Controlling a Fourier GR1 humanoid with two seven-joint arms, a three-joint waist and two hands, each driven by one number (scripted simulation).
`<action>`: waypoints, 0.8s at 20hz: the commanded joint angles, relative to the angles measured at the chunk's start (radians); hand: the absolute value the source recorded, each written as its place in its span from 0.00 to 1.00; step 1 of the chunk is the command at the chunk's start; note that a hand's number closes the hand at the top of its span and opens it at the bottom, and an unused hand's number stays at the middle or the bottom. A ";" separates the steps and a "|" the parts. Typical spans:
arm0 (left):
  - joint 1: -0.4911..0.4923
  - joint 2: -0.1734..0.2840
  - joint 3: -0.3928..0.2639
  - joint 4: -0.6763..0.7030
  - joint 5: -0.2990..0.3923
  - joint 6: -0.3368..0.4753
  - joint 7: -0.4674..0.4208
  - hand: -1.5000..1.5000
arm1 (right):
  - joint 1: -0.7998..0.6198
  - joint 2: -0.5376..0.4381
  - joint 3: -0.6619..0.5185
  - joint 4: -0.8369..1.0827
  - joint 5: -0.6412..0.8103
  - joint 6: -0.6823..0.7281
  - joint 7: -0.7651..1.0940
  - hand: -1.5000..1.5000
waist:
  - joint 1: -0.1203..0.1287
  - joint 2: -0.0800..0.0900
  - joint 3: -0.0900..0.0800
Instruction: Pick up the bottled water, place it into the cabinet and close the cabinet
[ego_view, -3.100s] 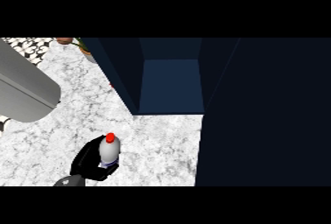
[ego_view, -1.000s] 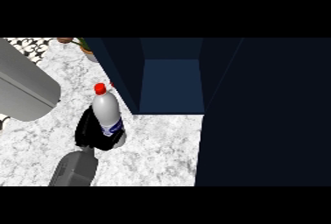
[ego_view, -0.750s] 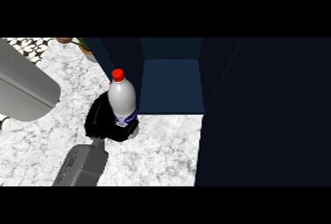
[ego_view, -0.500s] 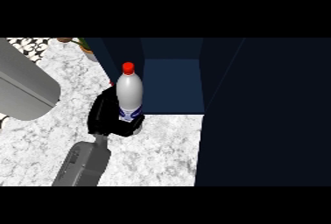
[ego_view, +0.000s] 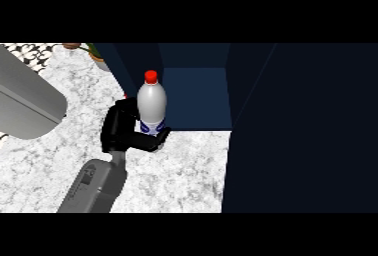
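Left hand (ego_view: 127, 134) curled round the lower part of the water bottle (ego_view: 152, 106).

The bottle is upright with its red cap (ego_view: 150, 76) on top, held above the marbled desk (ego_view: 184, 170) right at the front of the open dark-blue cabinet (ego_view: 196, 95). The cabinet door (ego_view: 303, 125) stands open at the right. A grey rounded object (ego_view: 26, 102) lies at the left edge.

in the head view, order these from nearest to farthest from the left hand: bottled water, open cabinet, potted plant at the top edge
1. Bottled water: held in the left hand.
2. Open cabinet: just right of the bottle.
3. Potted plant: at the counter's far top edge.
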 joint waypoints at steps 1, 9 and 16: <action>-0.242 -0.050 -0.069 0.050 -0.081 0.081 0.031 1.00 | -0.003 -0.002 0.007 0.038 0.000 0.015 -0.018 0.00 | -0.040 0.006 0.008; -0.329 -0.049 -0.063 0.105 -0.169 0.217 0.092 1.00 | -0.032 0.015 0.023 0.047 0.016 0.003 -0.014 0.00 | -0.066 0.012 0.007; -0.331 0.004 -0.084 0.148 -0.240 0.286 0.136 1.00 | -0.030 -0.001 0.038 0.026 0.009 0.014 0.013 0.00 | -0.084 0.017 0.007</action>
